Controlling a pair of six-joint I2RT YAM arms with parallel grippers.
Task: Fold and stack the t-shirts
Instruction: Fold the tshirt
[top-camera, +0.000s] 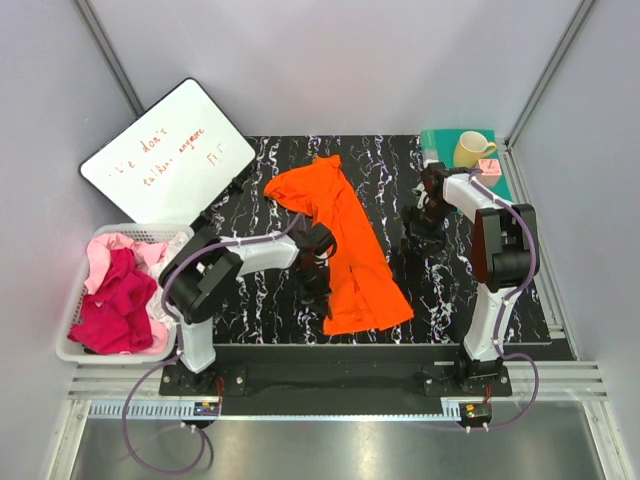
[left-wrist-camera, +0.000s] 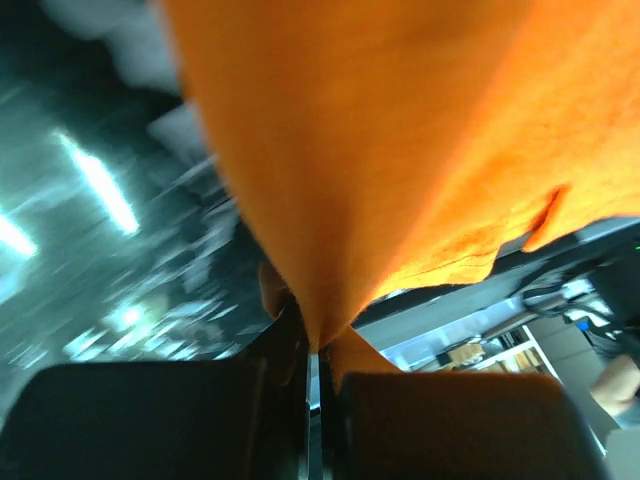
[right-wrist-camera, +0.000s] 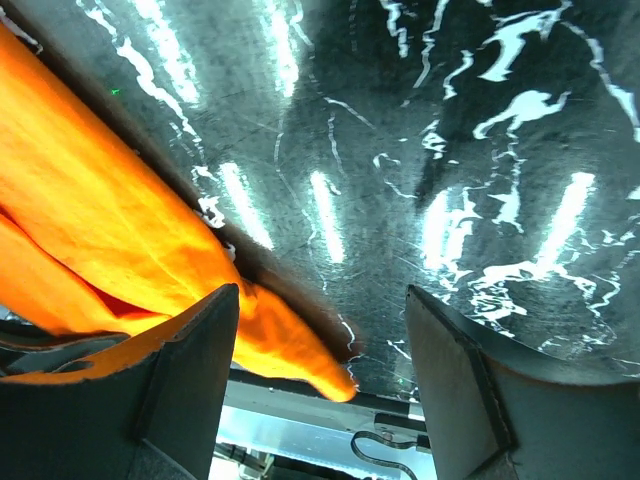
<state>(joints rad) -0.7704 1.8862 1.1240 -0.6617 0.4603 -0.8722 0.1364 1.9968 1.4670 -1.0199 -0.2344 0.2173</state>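
Note:
A bright orange t-shirt (top-camera: 345, 240) lies loosely stretched along the black marbled mat (top-camera: 440, 300), from back centre to front centre. My left gripper (top-camera: 316, 290) is at its left edge and shut on a pinch of the orange cloth (left-wrist-camera: 400, 150), which drapes up from the closed fingers (left-wrist-camera: 250, 420). My right gripper (top-camera: 408, 240) hovers open just right of the shirt. In the right wrist view the orange shirt (right-wrist-camera: 100, 230) lies beside the left finger (right-wrist-camera: 190, 380), with nothing between the jaws. Magenta (top-camera: 115, 300) and pale pink (top-camera: 110, 245) t-shirts lie crumpled in a basket.
A white basket (top-camera: 75, 350) stands at the left front. A whiteboard (top-camera: 165, 165) leans at the back left. A teal mat (top-camera: 500, 185) at the back right carries a yellow cup (top-camera: 472, 150) and a small pink object (top-camera: 488, 167). Grey walls enclose the table.

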